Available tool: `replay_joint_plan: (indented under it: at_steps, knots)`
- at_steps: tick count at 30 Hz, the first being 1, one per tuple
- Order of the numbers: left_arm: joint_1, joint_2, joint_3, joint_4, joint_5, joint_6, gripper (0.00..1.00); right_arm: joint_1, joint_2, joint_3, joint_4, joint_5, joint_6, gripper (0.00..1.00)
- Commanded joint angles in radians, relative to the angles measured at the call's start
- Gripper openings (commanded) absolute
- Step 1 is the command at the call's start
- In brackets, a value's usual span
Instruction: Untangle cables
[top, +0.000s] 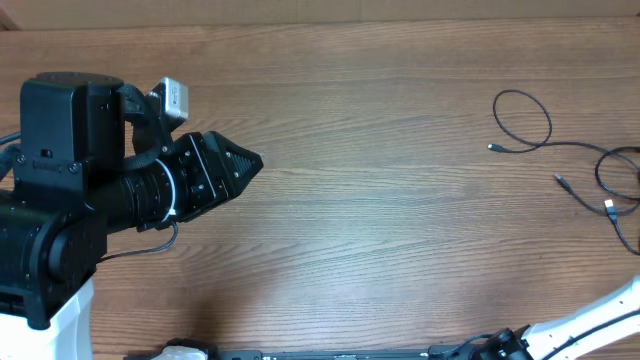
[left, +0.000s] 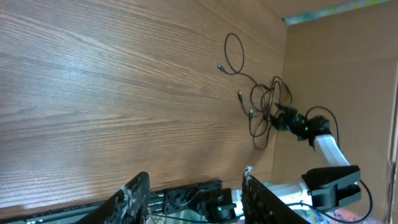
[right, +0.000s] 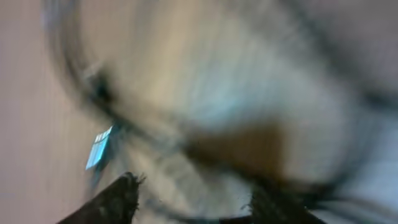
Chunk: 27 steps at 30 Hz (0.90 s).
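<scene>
Thin black plug-ended cords (left: 270, 99) lie tangled at the brown wooden table's (top: 380, 90) right edge, the right gripper (left: 292, 119) among them — fingers apparently apart — while the left gripper (left: 194, 180), fingers spread, hangs well clear, giving room.

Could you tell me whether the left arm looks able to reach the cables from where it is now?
Probably not without a long stretch. Nothing stands between the left end effector and the cables, but they lie at the far right edge of the table, beside the right end effector.
</scene>
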Motion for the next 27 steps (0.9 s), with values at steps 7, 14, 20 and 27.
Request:
replay_joint_plan:
  at_steps: [7, 14, 20, 27]
  knots:
    - [0.002, 0.001, -0.001, -0.002, -0.011, 0.051, 0.50, 0.237, -0.143, 0.016, -0.046, -0.159, -0.146, 0.68]
    - [0.002, 0.001, -0.001, -0.002, -0.034, 0.074, 0.56, 0.462, -0.145, 0.016, -0.089, -0.158, -0.146, 0.67]
    - [0.002, 0.001, -0.001, -0.002, -0.045, 0.102, 0.59, 0.667, -0.139, 0.016, -0.119, 0.011, -0.138, 0.66]
    - [0.002, 0.001, -0.001, -0.002, -0.042, 0.150, 0.59, 0.843, -0.135, 0.016, -0.101, 0.264, -0.135, 0.17]
